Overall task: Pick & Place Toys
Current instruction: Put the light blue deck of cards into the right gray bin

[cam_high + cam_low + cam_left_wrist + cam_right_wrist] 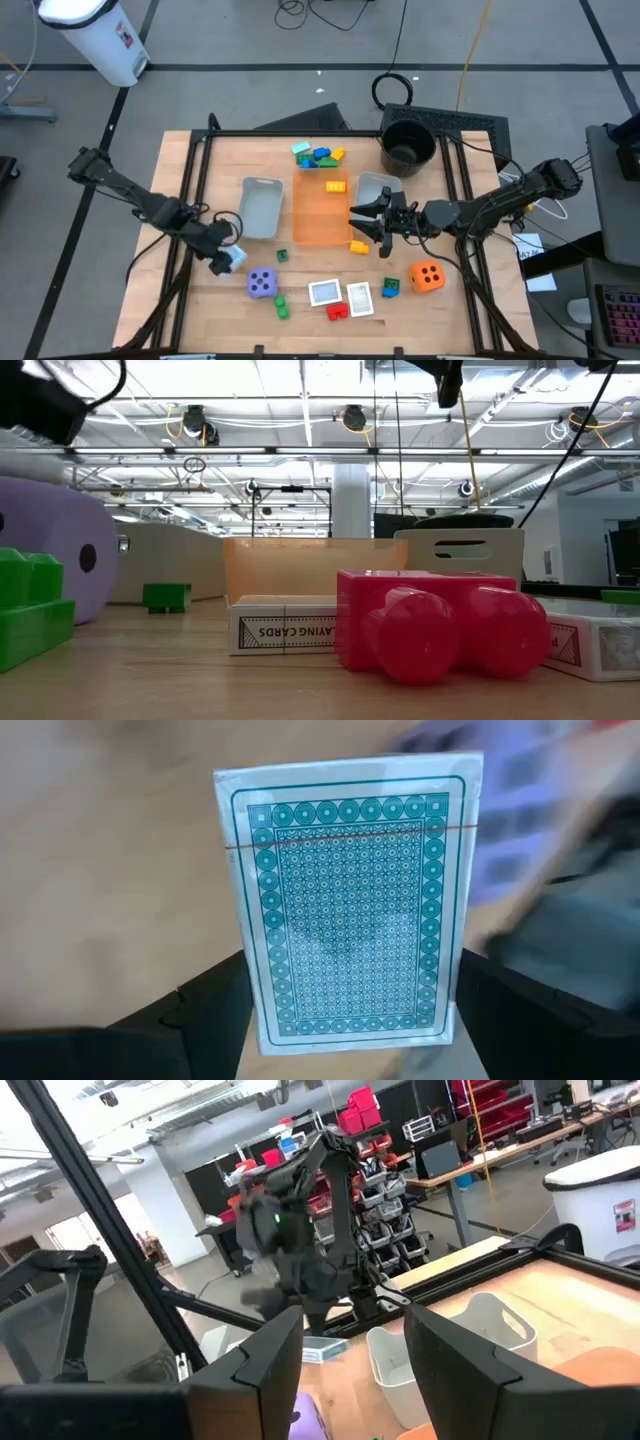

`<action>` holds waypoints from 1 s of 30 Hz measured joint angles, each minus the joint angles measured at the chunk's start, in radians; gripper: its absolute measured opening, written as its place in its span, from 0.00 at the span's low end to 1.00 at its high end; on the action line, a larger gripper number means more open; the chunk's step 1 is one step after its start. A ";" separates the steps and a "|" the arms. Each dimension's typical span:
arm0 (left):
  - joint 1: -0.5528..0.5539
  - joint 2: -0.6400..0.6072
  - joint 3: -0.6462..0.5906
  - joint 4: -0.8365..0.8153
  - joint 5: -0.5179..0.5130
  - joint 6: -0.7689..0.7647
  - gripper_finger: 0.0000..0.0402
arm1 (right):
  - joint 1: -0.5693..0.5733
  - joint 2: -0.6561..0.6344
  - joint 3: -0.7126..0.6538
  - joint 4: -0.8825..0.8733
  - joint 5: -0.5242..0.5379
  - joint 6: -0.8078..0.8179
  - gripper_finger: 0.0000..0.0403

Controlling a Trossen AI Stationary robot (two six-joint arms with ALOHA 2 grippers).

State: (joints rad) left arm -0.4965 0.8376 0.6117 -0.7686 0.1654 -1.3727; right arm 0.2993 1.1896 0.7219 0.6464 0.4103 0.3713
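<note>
L gripper [226, 258] is gripping a card deck [350, 900] just left of the purple die [262, 283]; carry step. Next: moving it over the orange tray [320, 215]. R gripper [362, 222] is hovering open beside that tray.

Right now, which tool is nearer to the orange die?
The right tool. It hangs open over the table just up and left of the orange die in the high view. The left tool, gripping a card deck, sits across the table beyond the purple die.
</note>
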 joint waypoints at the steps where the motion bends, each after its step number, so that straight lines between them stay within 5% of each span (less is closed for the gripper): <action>1: 0.009 -0.013 0.000 0.044 -0.011 -0.004 0.75 | 0.000 0.000 0.000 0.000 -0.007 0.000 0.42; 8: 0.112 -0.039 0.000 0.405 -0.118 0.060 0.73 | -0.039 0.000 0.001 0.032 -0.132 0.093 0.42; 15: 0.254 0.052 0.002 0.790 -0.100 0.206 0.74 | -0.062 0.014 0.053 0.026 -0.235 0.033 0.42; 23: 0.380 0.237 0.007 1.231 0.173 0.150 0.74 | -0.122 0.098 0.221 -0.113 -0.469 0.006 0.42; 30: 0.406 0.392 0.153 1.267 0.393 0.134 0.74 | -0.202 0.146 0.286 -0.125 -0.593 0.009 0.42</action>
State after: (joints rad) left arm -0.0900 1.2293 0.7645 0.4984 0.5587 -1.2386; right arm 0.0968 1.3354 1.0075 0.5212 -0.1829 0.3801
